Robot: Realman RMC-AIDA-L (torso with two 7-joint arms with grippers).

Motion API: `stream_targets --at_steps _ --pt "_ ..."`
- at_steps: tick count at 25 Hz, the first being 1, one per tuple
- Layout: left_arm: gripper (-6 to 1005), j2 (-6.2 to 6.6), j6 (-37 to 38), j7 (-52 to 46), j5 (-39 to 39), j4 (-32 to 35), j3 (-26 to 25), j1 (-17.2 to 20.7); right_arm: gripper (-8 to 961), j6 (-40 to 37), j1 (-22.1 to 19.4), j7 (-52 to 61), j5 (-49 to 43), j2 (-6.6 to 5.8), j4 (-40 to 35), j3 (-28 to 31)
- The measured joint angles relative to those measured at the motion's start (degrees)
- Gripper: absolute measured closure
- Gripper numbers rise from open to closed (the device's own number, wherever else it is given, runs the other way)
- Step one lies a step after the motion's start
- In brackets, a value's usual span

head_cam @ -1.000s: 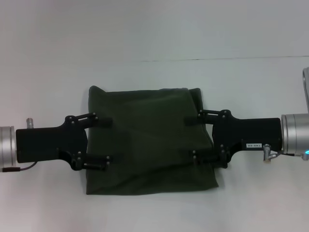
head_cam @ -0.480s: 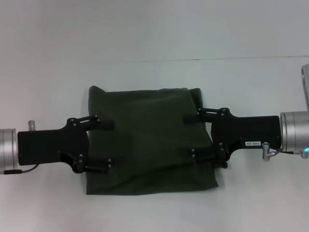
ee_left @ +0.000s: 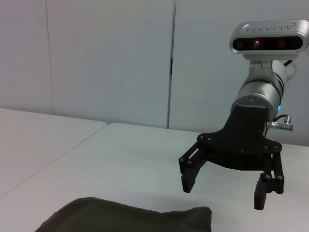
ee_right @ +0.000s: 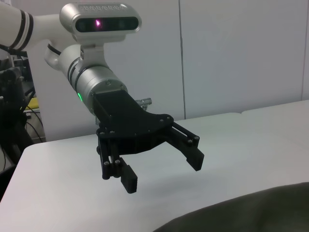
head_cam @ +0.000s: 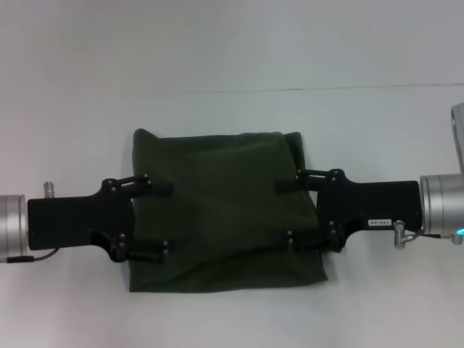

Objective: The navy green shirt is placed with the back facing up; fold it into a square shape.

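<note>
We see the shirt (head_cam: 225, 214) lying flat on the white table (head_cam: 232, 58), folded into a roughly square block. Its plain side faces up. A second layer of cloth shows along its right edge near the far right corner, and the near edge runs straight and parallel to the table front.

The left claw (head_cam: 161, 219) reaches in from the left side, level with the middle of the shirt. Its two fingers (head_cam: 154, 188) are spread wide apart, one toward the far side and one toward the near side, and their tips lie over the shirt's left margin. We find no cloth between them. In the right wrist view this claw (ee_right: 164, 171) hangs above the table with a clear gap under its tips, and the shirt's edge (ee_right: 251, 212) lies low in the foreground, apart from it.

The right claw (head_cam: 288, 212) reaches in from the right side, opposite the left one. Its fingers (head_cam: 290, 182) are likewise spread wide, with the tips over the shirt's right margin, and it holds nothing. In the left wrist view this claw (ee_left: 223, 186) hovers above the table, its tips clear of the surface, while the shirt's folded edge (ee_left: 130, 217) lies below and nearer the camera.

The two claws face each other across the shirt.
</note>
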Motion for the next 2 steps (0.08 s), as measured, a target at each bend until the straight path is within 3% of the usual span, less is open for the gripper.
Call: stream_targets --at_steps 2 --pt "51 0.00 0.0 0.0 0.0 0.0 0.0 0.0 46 0.0 -0.1 0.0 0.0 0.04 0.1 0.0"
